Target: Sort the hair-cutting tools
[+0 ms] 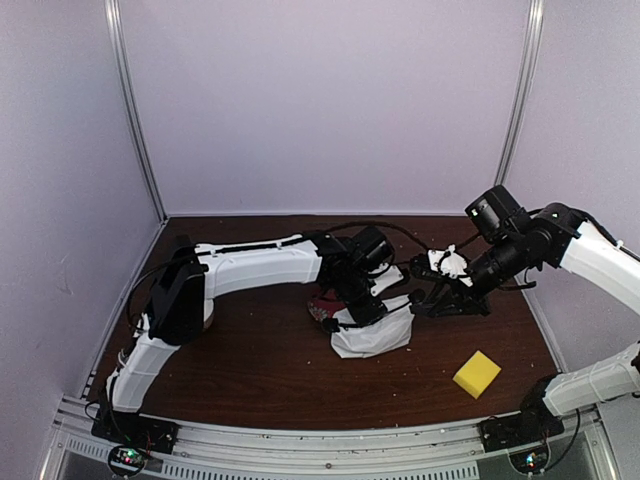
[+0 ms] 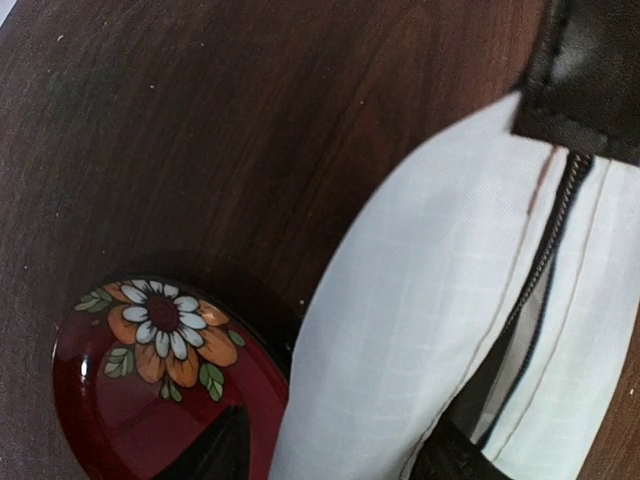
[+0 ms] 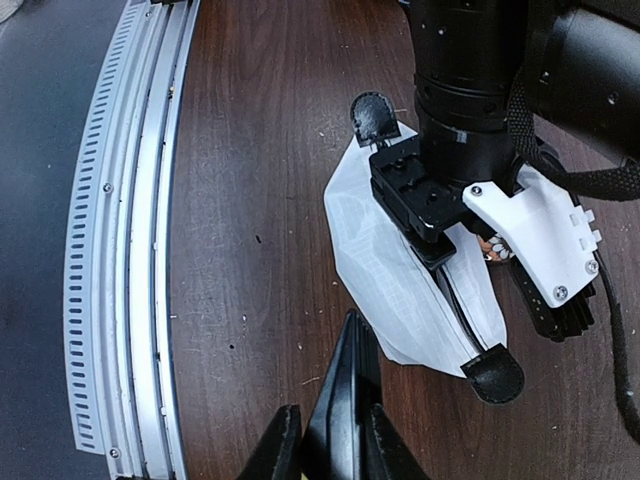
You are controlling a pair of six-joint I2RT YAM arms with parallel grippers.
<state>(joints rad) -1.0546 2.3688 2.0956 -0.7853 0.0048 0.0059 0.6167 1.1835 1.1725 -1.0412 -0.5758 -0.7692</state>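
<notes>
Both meet at the pouch [image 3: 400, 290]: left gripper [image 1: 352, 305] on its zipper, grip I cannot tell; right gripper [image 3: 335, 440] pinches a black tool [image 3: 347, 375], which I'd slip inside next.

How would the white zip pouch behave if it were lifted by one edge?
Probably floppy: the white pouch is thin fabric that creases and sags. Likely light, since it shows little bulge. Its zipper seems partly open, so a push would probably crumple the pouch rather than slide it.
</notes>
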